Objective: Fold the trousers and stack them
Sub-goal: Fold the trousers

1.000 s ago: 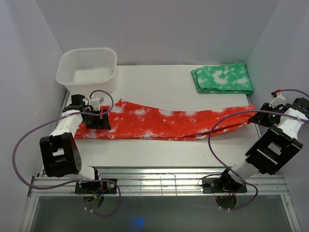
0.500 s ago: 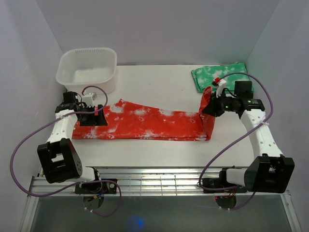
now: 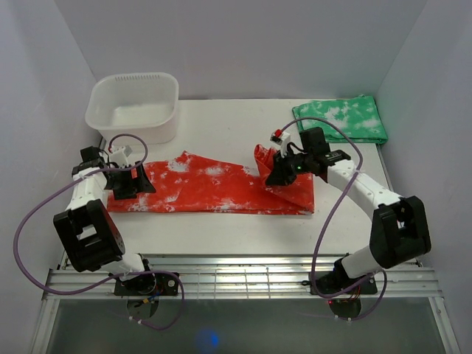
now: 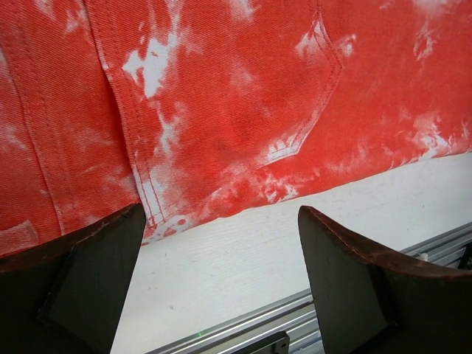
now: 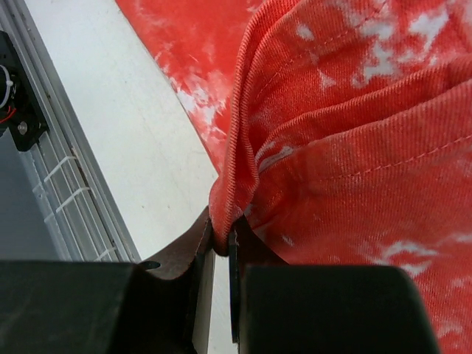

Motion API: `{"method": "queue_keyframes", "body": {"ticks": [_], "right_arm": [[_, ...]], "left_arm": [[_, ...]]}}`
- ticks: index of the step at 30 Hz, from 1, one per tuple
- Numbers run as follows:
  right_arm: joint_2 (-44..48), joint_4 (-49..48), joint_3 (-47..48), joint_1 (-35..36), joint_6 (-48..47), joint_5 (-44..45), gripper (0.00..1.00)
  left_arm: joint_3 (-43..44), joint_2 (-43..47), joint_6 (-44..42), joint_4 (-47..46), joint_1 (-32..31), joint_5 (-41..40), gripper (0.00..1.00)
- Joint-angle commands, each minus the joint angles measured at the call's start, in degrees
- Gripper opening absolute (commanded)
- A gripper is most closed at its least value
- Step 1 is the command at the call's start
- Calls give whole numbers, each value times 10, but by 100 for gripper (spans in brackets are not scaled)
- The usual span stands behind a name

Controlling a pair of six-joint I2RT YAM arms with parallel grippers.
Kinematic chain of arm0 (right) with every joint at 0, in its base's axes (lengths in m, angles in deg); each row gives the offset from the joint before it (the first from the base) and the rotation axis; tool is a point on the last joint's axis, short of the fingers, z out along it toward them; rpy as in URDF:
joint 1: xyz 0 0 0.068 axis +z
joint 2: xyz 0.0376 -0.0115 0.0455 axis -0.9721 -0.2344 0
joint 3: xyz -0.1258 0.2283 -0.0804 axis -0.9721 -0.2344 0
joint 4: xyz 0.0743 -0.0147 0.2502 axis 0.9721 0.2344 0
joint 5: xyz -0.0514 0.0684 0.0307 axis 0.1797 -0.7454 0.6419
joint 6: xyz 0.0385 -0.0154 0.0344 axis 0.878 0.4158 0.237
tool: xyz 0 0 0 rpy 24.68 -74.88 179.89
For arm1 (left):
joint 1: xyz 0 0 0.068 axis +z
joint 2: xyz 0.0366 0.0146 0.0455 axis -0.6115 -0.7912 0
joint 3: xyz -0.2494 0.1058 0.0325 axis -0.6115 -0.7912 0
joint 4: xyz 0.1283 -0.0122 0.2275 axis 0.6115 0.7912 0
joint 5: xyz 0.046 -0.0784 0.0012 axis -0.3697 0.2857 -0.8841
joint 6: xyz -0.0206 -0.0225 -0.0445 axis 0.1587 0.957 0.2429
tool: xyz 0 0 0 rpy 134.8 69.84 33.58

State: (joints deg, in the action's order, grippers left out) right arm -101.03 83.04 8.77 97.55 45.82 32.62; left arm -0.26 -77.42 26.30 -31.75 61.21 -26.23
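Right tool [image 3: 274,173] is up off the bench [image 3: 221,232], pinched tight on the leg end of the trousers [image 3: 206,184]. It holds that end over the middle of the garment, with a fold of cloth draped beneath it. The rest of the red-orange cloth lies flat across the bench, waist end at the left, well apart from the folded green cloth [image 3: 341,119] at the far right corner and just in front of the white tub [image 3: 133,107].

Left tool [image 4: 221,243] is at the waist, its fingers [image 4: 74,280] spread wide over the near edge by the back pocket and holding nothing. Whether they press on the cloth, I can't tell.

The danger is that grip on the right. The wrist view shows only a thin rolled edge caught between the jaws, so a tug could pull it free. With the waist end apparently unpinned, the carry could also drag the whole garment sideways, and the fold would land crooked or short of the waistband.
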Motion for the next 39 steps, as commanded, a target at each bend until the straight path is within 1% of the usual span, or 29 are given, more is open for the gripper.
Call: {"method": "queue_keyframes", "body": {"ticks": [1, 6, 7, 9, 15, 18, 25, 29, 35, 36, 38, 39], "right_arm": [[-31, -103, 0, 48, 56, 3, 8], [-87, -154, 10, 90, 95, 11, 8], [-109, -167, 14, 96, 115, 10, 8], [-143, -173, 20, 108, 126, 5, 8], [-211, -193, 48, 119, 158, 1, 8], [-227, -191, 64, 121, 161, 0, 8], [-228, -198, 72, 126, 186, -12, 8], [-238, -198, 85, 146, 193, -19, 8], [-283, -194, 109, 164, 193, -24, 8], [-289, -191, 115, 165, 192, -25, 16], [-301, -168, 136, 167, 184, -32, 34], [-301, -164, 140, 167, 180, -34, 50]], "left_arm": [[-10, 28, -1, -2, 0, 24, 96], [-25, 22, 0, -5, 0, 17, 96], [-28, 20, 0, -9, 0, 17, 96], [-31, 18, 2, -11, 0, 20, 97], [-39, 13, 1, -19, 0, 24, 98], [-48, 10, 0, -25, 0, 23, 98], [-55, -1, 4, -33, 0, 16, 98], [-54, -3, 5, -33, 0, 16, 98], [-53, -3, 3, -33, 0, 13, 98], [-52, -4, 1, -32, 0, 13, 98], [-49, -3, 0, -30, 0, 17, 98], [-46, -2, -2, -28, 0, 27, 98]]}}
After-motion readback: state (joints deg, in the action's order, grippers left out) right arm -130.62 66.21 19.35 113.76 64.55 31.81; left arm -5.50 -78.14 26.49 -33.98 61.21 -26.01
